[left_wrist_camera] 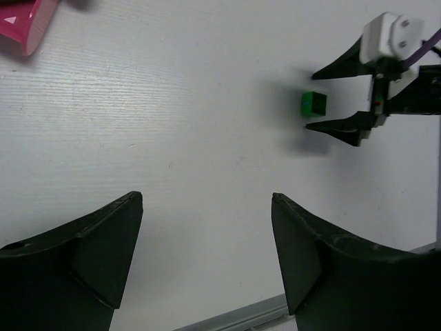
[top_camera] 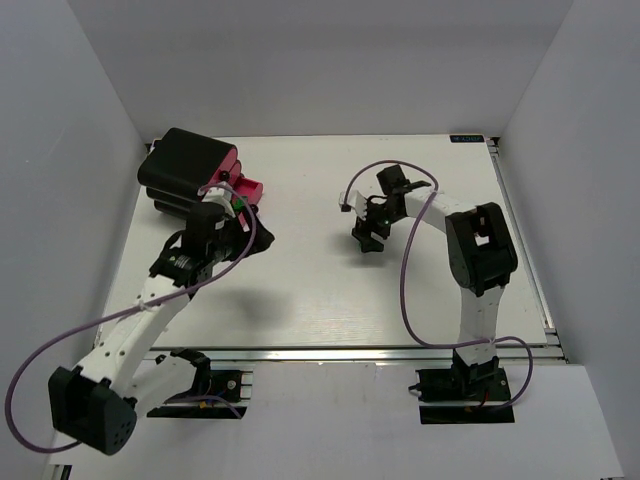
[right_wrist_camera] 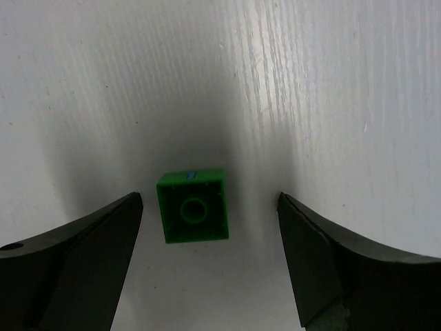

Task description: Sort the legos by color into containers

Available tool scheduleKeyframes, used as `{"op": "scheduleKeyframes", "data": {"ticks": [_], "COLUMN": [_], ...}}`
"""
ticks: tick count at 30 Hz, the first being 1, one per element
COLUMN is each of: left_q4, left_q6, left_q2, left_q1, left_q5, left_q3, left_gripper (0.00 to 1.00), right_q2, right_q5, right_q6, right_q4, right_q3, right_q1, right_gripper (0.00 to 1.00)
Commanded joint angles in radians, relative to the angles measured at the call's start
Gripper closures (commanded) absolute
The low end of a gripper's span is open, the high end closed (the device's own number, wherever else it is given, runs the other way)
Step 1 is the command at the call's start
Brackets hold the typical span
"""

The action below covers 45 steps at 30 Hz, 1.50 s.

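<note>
A single green lego lies hollow side up on the white table. My right gripper hangs over it, open, with one finger on each side and neither touching it. The left wrist view shows the same lego between the right gripper's fingers. My left gripper is open and empty, held well above bare table. The containers are magenta drawers in a black cabinet at the back left. One drawer is pulled out, right beside my left gripper. My right gripper points down at mid-table.
White walls enclose the table on three sides. A corner of the pulled-out pink drawer shows at the top left of the left wrist view. Purple cables loop off both arms. The table's metal front edge runs just before the arm bases.
</note>
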Motion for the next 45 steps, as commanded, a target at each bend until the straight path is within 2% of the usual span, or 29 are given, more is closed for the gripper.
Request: {"op": "scheduleKeyframes", "data": {"ticks": [1,4,5,7,8,11,12,15,16,17,18,19,21,24,27,28,32,39,42,43,45], "left_q4": [-0.023,-0.064,-0.077,-0.13,-0.13,-0.178,-0.193,-0.224,-0.235,-0.244,-0.264,-0.271,-0.291,-0.327,-0.362,-0.371,-0.396,-0.42,-0.42,-0.419,-0.411], "left_q6": [-0.053,-0.088,-0.096,-0.119,-0.125,-0.163,-0.173,-0.225,-0.252,-0.265,-0.274,-0.283,-0.303,-0.323,-0.332,-0.337,-0.352,-0.352,-0.34,-0.332,-0.325], "left_q2": [-0.111,-0.183,-0.201,-0.255,-0.275,-0.355,-0.373,-0.442,-0.454,-0.479,-0.488,-0.496,-0.511,-0.528,-0.553,-0.56,-0.594,-0.596,-0.577,-0.57,-0.556], "left_q1": [0.003,0.003,0.003,0.003,0.003,0.003,0.003,0.003,0.003,0.003,0.003,0.003,0.003,0.003,0.003,0.003,0.003,-0.006,-0.006,-0.006,-0.006], "left_q5": [-0.022,-0.078,-0.089,-0.13,-0.146,-0.19,-0.216,-0.272,-0.289,-0.299,-0.319,-0.322,-0.326,-0.333,-0.347,-0.356,-0.365,-0.359,-0.359,-0.361,-0.355], "left_q3": [-0.029,-0.044,-0.047,-0.052,-0.055,-0.073,-0.078,-0.098,-0.098,-0.104,-0.105,-0.105,-0.101,-0.081,-0.059,-0.055,-0.046,-0.041,-0.032,-0.03,-0.024], "left_gripper": [0.15,0.15,0.15,0.15,0.15,0.14,0.15,0.15,0.14,0.14,0.15,0.14,0.14,0.14,0.15,0.14,0.14,0.14,0.14,0.12,0.12], "right_q2": [0.015,0.03,0.03,0.02,0.017,0.029,0.04,0.113,0.125,0.141,0.171,0.185,0.263,0.374,0.423,0.432,0.475,0.563,0.577,0.577,0.578], "right_q5": [0.003,-0.003,-0.013,-0.043,-0.063,-0.149,-0.174,-0.263,-0.276,-0.283,-0.275,-0.252,-0.165,-0.045,0.087,0.145,0.208,0.254,0.251,0.257,0.253], "right_q6": [-0.106,-0.138,-0.145,-0.163,-0.172,-0.177,-0.16,-0.01,0.056,0.211,0.293,0.371,0.544,0.706,0.753,0.756,0.734,0.717,0.701,0.699,0.696], "right_q4": [-0.023,-0.072,-0.086,-0.121,-0.138,-0.21,-0.222,-0.154,-0.095,-0.025,0.143,0.232,0.433,0.584,0.774,0.854,0.974,0.944,0.945,0.948,0.95], "right_q3": [0.059,0.089,0.103,0.123,0.123,0.209,0.285,0.443,0.476,0.502,0.52,0.549,0.601,0.718,0.724,0.717,0.701,0.806,0.806,0.804,0.801], "right_q1": [0.029,0.041,0.04,0.046,0.05,0.087,0.11,0.187,0.205,0.218,0.266,0.285,0.351,0.409,0.442,0.457,0.475,0.475,0.485,0.486,0.492], "right_gripper": [0.19,0.47,0.71,0.98,1.0,1.0,1.0,1.0,1.0,1.0,1.0,1.0,1.0,1.0,1.0,0.97,0.94,0.93,0.8,0.64,0.54]}}
